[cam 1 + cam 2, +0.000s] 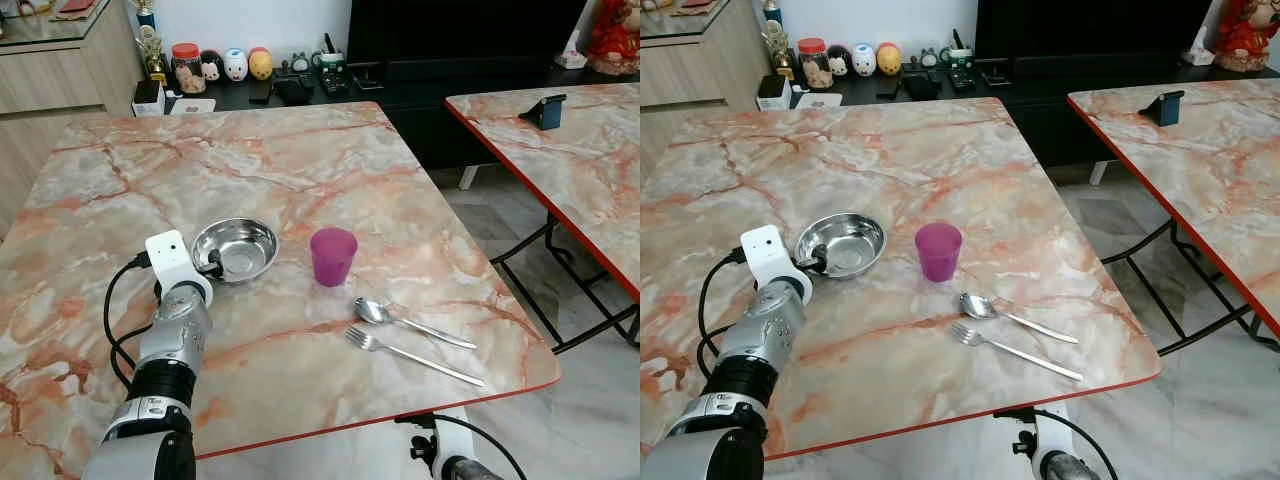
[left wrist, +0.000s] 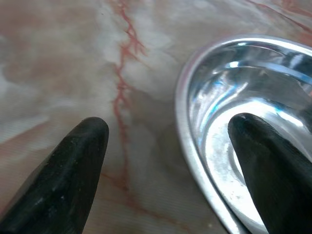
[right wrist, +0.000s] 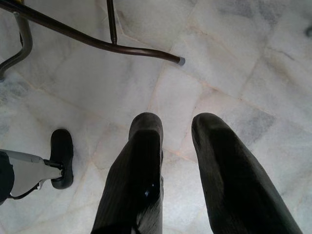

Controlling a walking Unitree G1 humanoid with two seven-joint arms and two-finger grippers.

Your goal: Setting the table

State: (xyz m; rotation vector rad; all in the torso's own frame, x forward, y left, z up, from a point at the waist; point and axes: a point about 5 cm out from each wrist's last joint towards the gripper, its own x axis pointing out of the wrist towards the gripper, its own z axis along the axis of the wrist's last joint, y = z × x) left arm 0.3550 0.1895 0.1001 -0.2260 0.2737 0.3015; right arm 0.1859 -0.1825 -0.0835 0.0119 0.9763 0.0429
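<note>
A steel bowl (image 1: 235, 248) stands on the marble table (image 1: 200, 150), left of centre. Right of it is a purple cup (image 1: 333, 255), upright. Nearer the front right corner a spoon (image 1: 410, 322) and a fork (image 1: 410, 354) lie side by side. My left gripper (image 1: 213, 268) is at the bowl's near-left rim. In the left wrist view the gripper (image 2: 170, 129) is open and straddles the bowl's rim (image 2: 187, 126), one finger (image 2: 263, 161) inside and the other on the table outside. My right gripper (image 3: 176, 124) hangs below the table's front edge over the floor, its fingers slightly apart and holding nothing.
A second marble table (image 1: 580, 150) stands to the right with a blue object (image 1: 547, 110) on it; its metal legs (image 1: 560, 280) reach into the gap between the tables. A low dark cabinet (image 1: 300, 95) with jars and figurines runs along the back wall.
</note>
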